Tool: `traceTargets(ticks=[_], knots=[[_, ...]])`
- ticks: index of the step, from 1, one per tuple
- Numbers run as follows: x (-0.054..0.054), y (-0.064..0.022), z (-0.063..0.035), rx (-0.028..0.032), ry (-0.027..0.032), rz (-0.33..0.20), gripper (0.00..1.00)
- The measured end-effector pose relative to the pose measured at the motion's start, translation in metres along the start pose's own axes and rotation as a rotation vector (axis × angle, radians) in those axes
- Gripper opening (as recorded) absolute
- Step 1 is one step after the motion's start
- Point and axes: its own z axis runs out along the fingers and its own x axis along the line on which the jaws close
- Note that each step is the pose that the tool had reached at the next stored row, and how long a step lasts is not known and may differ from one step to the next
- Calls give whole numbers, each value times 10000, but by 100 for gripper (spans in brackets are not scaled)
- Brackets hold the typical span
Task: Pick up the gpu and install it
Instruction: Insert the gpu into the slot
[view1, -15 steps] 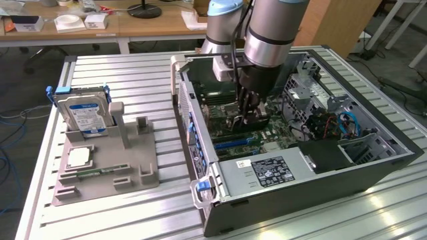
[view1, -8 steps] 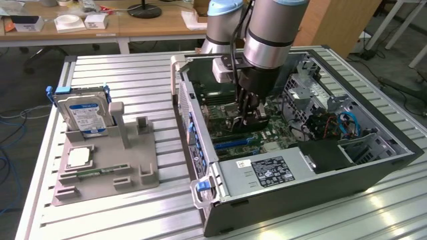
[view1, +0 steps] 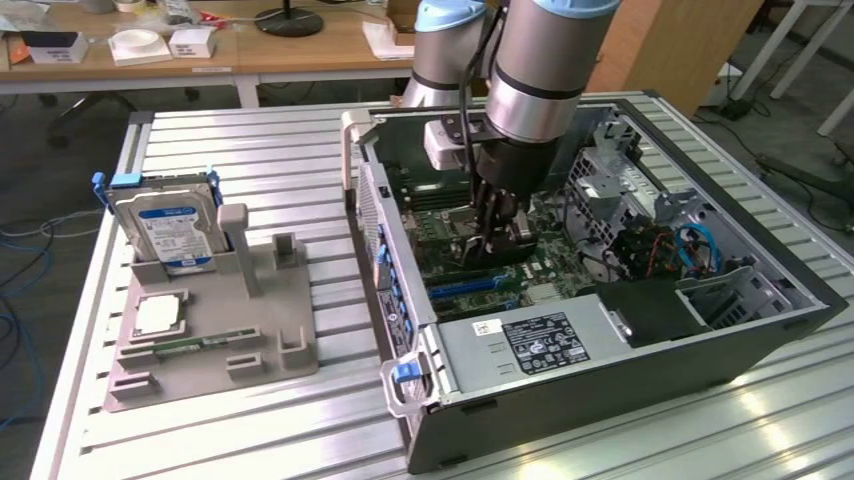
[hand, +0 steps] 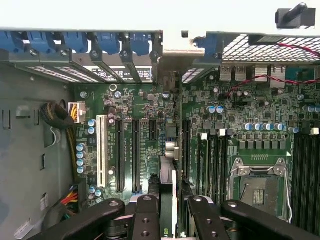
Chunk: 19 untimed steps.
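My gripper (view1: 497, 238) reaches down into the open computer case (view1: 747, 330), just above the green motherboard (view1: 461, 270). The gpu (hand: 167, 175) is a thin card seen edge-on in the wrist view, with a silvery metal end toward the case's rear wall. The gripper (hand: 170, 205) is shut on it, and its black fingers (hand: 146, 212) press on both flat sides. The card stands upright, running parallel to the long black expansion slots (hand: 135, 150) and beside them. Whether its lower edge touches a slot is hidden. In the exterior view the gpu (view1: 502, 256) is a dark sliver under the fingers.
On the exterior view's left, a grey holder tray (view1: 267, 345) carries an upright silver hard drive (view1: 167, 232), a processor chip (view1: 158, 314) and a green memory stick (view1: 200, 346). A power supply (view1: 534, 345) and drive cage (view1: 627, 190) crowd the case. The processor socket (hand: 260, 186) lies near the card.
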Motion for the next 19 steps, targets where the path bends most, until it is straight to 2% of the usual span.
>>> traceTargets(ticks=[19], knots=[[2, 0, 120, 0, -1, 1, 27]])
